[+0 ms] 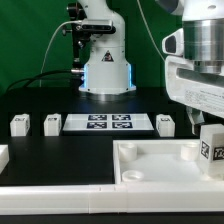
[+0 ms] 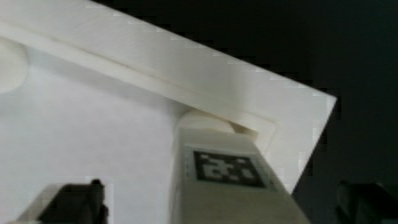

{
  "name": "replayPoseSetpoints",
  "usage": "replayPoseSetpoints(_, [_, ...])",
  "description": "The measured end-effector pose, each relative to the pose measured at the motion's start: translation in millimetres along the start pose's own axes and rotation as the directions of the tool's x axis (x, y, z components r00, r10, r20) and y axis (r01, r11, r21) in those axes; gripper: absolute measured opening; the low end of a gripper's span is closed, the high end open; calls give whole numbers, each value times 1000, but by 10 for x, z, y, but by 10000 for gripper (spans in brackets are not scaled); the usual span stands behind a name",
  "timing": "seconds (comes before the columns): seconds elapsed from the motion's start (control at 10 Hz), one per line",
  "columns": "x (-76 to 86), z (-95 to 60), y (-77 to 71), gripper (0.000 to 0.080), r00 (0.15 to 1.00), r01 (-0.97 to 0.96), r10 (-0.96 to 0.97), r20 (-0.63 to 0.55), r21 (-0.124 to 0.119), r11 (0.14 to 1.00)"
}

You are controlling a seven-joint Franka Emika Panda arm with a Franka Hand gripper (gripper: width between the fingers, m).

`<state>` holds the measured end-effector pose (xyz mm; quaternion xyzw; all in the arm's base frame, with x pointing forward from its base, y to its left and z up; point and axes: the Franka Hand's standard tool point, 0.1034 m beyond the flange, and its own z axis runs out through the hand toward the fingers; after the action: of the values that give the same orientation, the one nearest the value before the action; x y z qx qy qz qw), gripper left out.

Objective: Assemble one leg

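The step in hand looks like seating the leg (image 2: 222,165) in a corner socket of the panel (image 2: 107,130). To do it well, the claw (image 2: 217,205) should close squarely on the leg's two flat sides, centred. It should keep the leg upright over that corner and turn or press it with no sideways push, or the leg may tip off the socket.

The claw is released. Its two dark fingers (image 2: 71,203) stand wide apart with the leg between them, and there is a clear gap on each side, so they touch nothing.

The leg stands at the panel's corner with its tag facing the wrist camera. Beyond the panel's far edge, the marker board (image 1: 108,123) lies on the worktop (image 1: 40,100). Three spare legs (image 1: 52,123) stand in the same row as the board.
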<state>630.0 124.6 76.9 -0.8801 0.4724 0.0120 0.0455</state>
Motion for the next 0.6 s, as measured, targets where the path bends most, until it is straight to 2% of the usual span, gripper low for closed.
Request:
replayPoseSetpoints(0.3, [9, 20, 11, 648, 929, 371, -371, 0, -3, 929])
replayPoseSetpoints(0.6, [27, 28, 23, 648, 726, 688, -688, 2, -4, 726])
